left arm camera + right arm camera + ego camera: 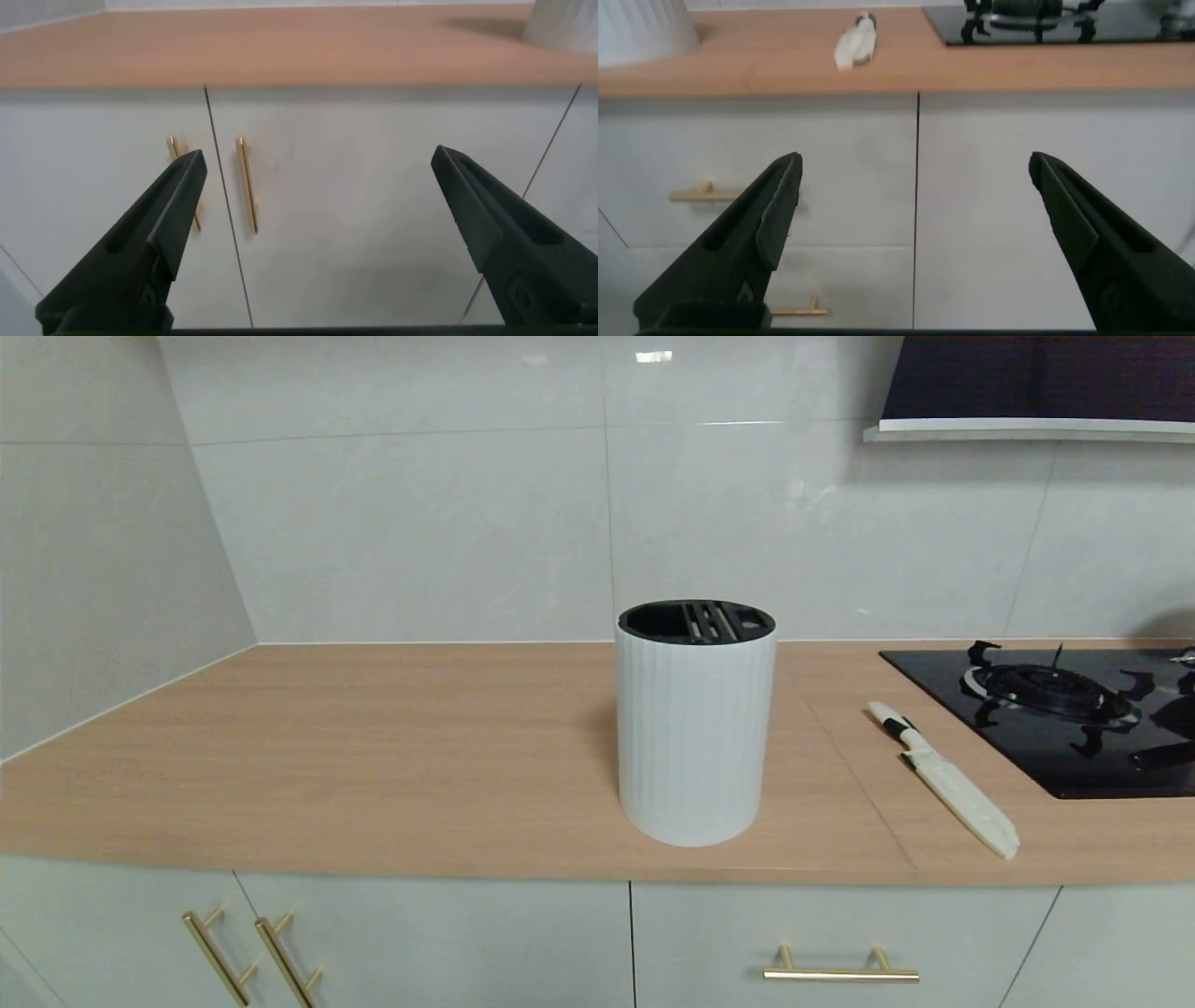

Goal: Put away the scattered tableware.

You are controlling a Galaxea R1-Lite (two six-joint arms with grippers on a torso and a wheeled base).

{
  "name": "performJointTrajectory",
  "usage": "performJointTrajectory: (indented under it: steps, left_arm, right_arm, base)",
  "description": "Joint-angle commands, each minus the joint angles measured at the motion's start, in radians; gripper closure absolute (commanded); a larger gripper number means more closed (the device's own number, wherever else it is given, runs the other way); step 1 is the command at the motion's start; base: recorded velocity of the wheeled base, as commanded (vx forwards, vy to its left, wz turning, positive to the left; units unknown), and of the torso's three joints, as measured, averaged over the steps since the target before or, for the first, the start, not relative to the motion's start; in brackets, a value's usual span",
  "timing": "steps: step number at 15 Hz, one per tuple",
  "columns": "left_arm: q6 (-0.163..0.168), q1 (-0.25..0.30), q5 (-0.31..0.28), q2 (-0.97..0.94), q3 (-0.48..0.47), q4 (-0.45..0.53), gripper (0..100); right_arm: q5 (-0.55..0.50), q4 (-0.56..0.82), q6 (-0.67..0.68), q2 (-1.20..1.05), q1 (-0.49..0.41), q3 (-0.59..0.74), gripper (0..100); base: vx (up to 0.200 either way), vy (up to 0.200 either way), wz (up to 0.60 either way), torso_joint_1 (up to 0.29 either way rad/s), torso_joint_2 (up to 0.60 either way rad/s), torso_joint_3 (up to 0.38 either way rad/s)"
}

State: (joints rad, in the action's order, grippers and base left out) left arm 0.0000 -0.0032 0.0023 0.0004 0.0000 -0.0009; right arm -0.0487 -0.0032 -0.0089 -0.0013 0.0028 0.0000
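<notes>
A white ribbed cylindrical holder (695, 728) with a black slotted top stands upright on the wooden countertop (373, 747), near its front edge. To its right lies a knife (943, 779) with a white blade and white-and-black handle, flat on the counter beside the stove. The knife's tip (856, 42) and the holder's base (640, 26) also appear in the right wrist view. My left gripper (318, 224) hangs open below counter height, facing the cabinet doors. My right gripper (915, 224) is open too, low in front of the cabinets, holding nothing.
A black gas hob (1064, 705) occupies the counter's right end under a range hood (1027, 392). White cabinet fronts with gold handles (840, 971) run below the counter. Tiled walls close off the back and left.
</notes>
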Motion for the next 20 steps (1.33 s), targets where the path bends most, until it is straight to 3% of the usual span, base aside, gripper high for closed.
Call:
performJointTrajectory:
  steps: [1,20]
  left_arm:
    - [0.0,0.0,0.001,0.0,0.0,-0.001,0]
    - [0.0,0.0,0.001,0.0,0.0,-0.001,0]
  right_arm:
    - [0.0,-0.001,0.0,0.001,0.0,0.0,0]
    - [0.0,0.0,0.0,0.001,0.0,0.0,0]
  base:
    - [0.0,0.0,0.0,0.203,-0.49,-0.281]
    - [0.0,0.0,0.0,0.251,-0.54,-0.293]
